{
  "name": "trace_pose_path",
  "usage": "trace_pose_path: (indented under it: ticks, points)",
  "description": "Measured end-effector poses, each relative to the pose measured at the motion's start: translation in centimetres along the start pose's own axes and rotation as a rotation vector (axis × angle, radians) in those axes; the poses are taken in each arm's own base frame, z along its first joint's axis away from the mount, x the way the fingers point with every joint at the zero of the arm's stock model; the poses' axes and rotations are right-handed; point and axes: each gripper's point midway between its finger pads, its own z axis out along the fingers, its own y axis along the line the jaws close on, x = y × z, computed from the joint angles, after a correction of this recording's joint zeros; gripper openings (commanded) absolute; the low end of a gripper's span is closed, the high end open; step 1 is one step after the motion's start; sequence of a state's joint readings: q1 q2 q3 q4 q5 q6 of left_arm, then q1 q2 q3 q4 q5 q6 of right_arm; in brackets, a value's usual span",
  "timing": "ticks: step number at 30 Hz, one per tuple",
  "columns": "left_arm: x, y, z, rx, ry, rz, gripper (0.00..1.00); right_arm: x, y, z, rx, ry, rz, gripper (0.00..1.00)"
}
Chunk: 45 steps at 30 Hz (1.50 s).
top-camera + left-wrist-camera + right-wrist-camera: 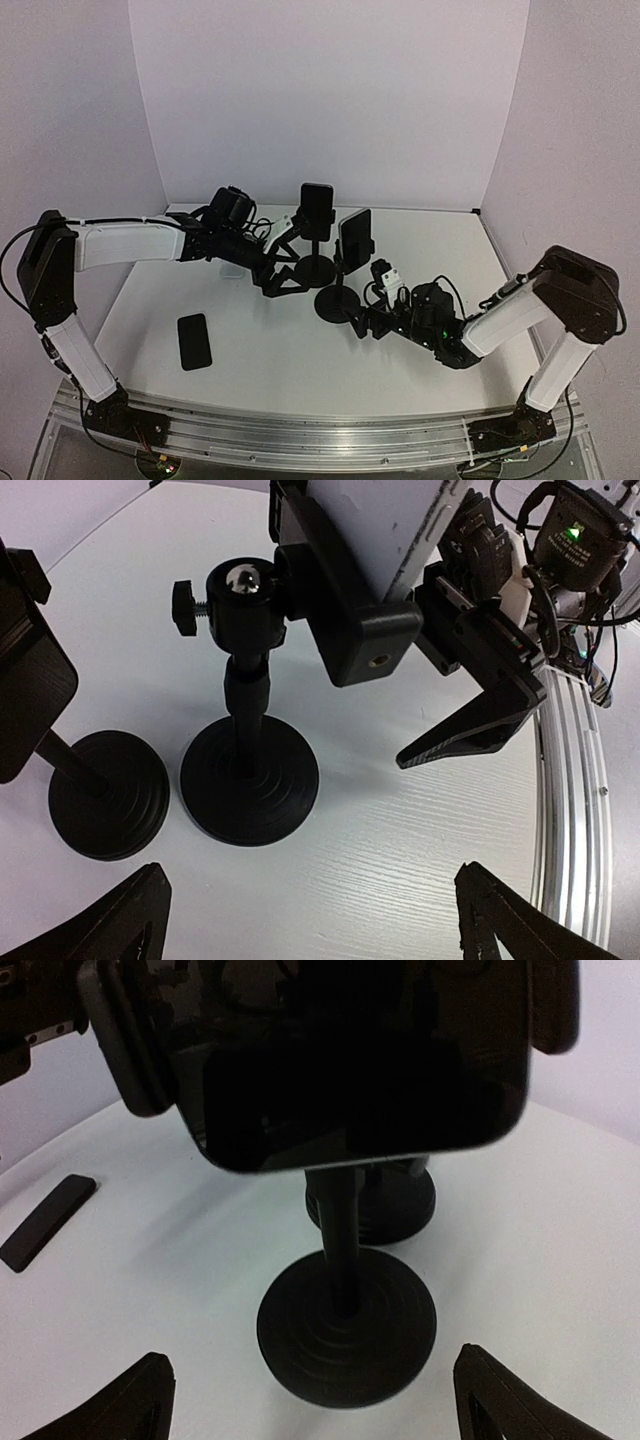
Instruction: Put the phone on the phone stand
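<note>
A black phone (194,341) lies flat on the white table at the left, apart from both grippers; the right wrist view shows this phone (47,1222) at its left edge. Two black phone stands are at mid-table. The near stand (337,302) holds a dark phone (355,238) in its clamp, and the far stand (316,268) holds another phone (317,210). My left gripper (283,268) is open and empty, just left of the stands' bases (250,780). My right gripper (365,322) is open and empty too, facing the near stand's base (345,1330).
White walls close the table at the back and both sides. A metal rail (320,430) runs along the near edge. In the left wrist view, a finger of the right arm (470,730) reaches in beside the near stand's clamp (365,640).
</note>
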<state>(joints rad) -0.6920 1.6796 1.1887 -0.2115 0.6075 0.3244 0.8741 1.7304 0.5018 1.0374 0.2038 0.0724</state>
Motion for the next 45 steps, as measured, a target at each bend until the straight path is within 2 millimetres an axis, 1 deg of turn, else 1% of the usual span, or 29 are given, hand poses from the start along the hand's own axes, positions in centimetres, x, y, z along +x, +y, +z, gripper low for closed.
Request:
trace_pose_path:
  ticks: [3,5,8,11,12,13,18,25,31,34,35,43,45]
  points:
    - [0.2,0.0,-0.4,-0.012,0.001,-0.01,0.98,0.0,0.1,1.5,0.0,-0.052,-0.001,0.92]
    - [0.2,0.3,-0.7,-0.022,-0.001,-0.014,0.98,0.8,0.0,2.6,0.011,-0.061,-0.002,0.89]
    - [0.1,1.1,-1.2,-0.045,-0.006,-0.02,0.98,3.3,-0.6,3.7,0.035,-0.031,-0.009,0.87]
    - [0.3,2.0,-1.7,-0.071,-0.006,-0.03,0.98,6.6,-1.1,4.7,0.055,0.037,-0.019,0.87]
    - [0.4,2.3,-1.8,-0.08,-0.006,-0.034,0.98,7.0,-1.3,5.0,0.065,0.041,-0.021,0.87]
    - [0.5,2.6,-2.0,-0.086,-0.006,-0.038,0.98,7.0,-1.4,5.3,0.074,0.035,-0.021,0.87]
    - [0.7,3.6,-2.5,-0.109,-0.009,-0.049,0.98,5.2,-1.5,7.6,0.102,-0.033,0.024,0.86]
    - [0.6,4.4,-3.2,-0.13,-0.017,-0.056,0.98,4.3,-1.4,9.8,0.115,-0.087,0.054,0.84]
    - [0.6,4.9,-3.9,-0.146,-0.025,-0.06,0.99,4.1,-1.4,10.2,0.118,-0.099,0.063,0.78]
    - [0.8,5.0,-4.0,-0.15,-0.025,-0.063,0.99,4.1,-1.5,10.2,0.12,-0.101,0.071,0.69]
    - [0.8,5.0,-4.0,-0.15,-0.023,-0.065,0.99,4.1,-1.5,10.2,0.121,-0.101,0.073,0.68]
    - [1.1,5.2,-4.1,-0.153,-0.022,-0.069,0.99,3.5,-1.3,11.0,0.116,-0.121,0.089,0.63]
    - [1.1,5.2,-4.1,-0.155,-0.022,-0.068,0.99,3.4,-1.2,11.2,0.115,-0.126,0.092,0.6]
